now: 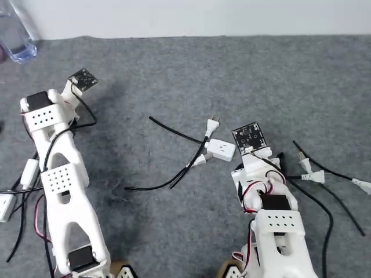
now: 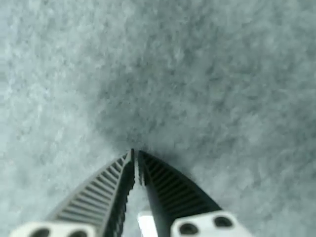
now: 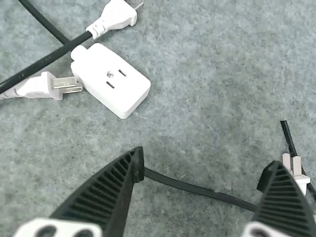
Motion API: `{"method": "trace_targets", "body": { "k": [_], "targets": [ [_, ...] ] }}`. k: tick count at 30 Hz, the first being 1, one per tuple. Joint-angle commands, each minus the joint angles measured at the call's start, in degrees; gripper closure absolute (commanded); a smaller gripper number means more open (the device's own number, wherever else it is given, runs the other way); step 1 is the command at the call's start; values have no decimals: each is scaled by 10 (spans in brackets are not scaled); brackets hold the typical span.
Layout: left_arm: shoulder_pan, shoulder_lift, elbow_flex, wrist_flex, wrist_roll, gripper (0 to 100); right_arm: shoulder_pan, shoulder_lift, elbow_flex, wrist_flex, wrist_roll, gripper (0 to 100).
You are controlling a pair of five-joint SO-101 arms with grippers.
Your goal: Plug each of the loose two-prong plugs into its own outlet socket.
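Though partly behind the splayed right end effector (image 3: 207,160), one plug (image 3: 292,162).

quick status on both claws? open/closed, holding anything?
Left claw: closed, holding nothing.
Right claw: open, empty, over a black cord.

Outlet socket (image 1: 221,149): on table (image 1: 174,69), near centre, just left of and ahead of right arm's end effector (image 3: 205,168).
First plug (image 1: 213,123): just behind socket, prongs toward rear.
Second plug (image 1: 200,160): front-left of socket, prongs just beside socket's side.
Cords of both run left, crossing.
Third plug (image 1: 302,164), fourth plug (image 1: 317,176): right of right arm, near each other, well apart from socket.
Left end effector (image 2: 134,155): over table, well apart from plugs.
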Motion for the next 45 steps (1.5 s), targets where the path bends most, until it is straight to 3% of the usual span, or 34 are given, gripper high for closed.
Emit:
{"method": "trace_targets", "body": {
  "k": [1,8,15,23,27,39,45],
  "targets": [
    [1,-90,-6,18,14,987,-1,0,-5,-13,6,638],
    [89,-211,-5,18,175,985,2,0,-8,-8,5,638],
    [95,-329,-4,19,330,984,2,-4,-7,-6,5,638],
    [127,-537,141,18,371,983,2,-2,-4,-6,5,638],
    [142,-635,214,18,441,983,2,0,-4,-6,5,638],
    [93,-811,257,17,622,984,2,-3,2,-6,7,638],
    [47,-835,262,18,651,985,2,-2,2,-6,7,638]
  ]
}}
